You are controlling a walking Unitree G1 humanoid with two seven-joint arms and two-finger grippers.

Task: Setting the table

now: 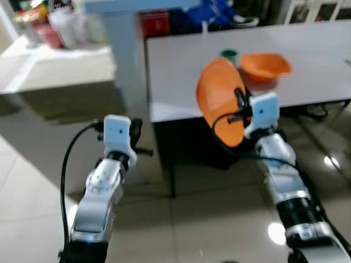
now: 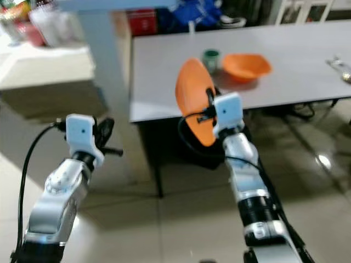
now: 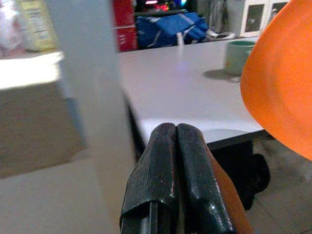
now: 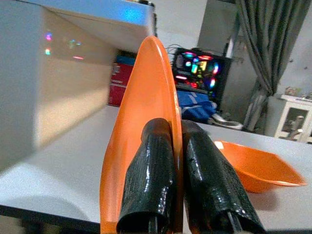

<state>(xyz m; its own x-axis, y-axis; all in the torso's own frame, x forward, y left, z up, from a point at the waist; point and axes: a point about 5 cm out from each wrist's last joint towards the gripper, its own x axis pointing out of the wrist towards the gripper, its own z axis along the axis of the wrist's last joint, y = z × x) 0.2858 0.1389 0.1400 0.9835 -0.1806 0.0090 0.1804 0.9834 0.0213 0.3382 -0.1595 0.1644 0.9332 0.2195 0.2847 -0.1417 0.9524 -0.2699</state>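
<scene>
A: An orange plate (image 1: 220,101) is held up on edge by the right gripper (image 1: 239,98), its rim pinched between the two black fingers (image 4: 146,180), just in front of the grey table's (image 1: 181,66) near edge.

B: Smooth, glossy plastic is seen, thin at the rim and shallow in the dish, with its hollow face turned toward the robot's left.

A: And on the table an orange bowl (image 1: 266,66) is set, with a green cup (image 1: 230,54) just beside it.

B: The left gripper (image 3: 173,146) is carried high over the tiled floor (image 1: 181,219), beside the table, fingers pressed together on nothing
</scene>
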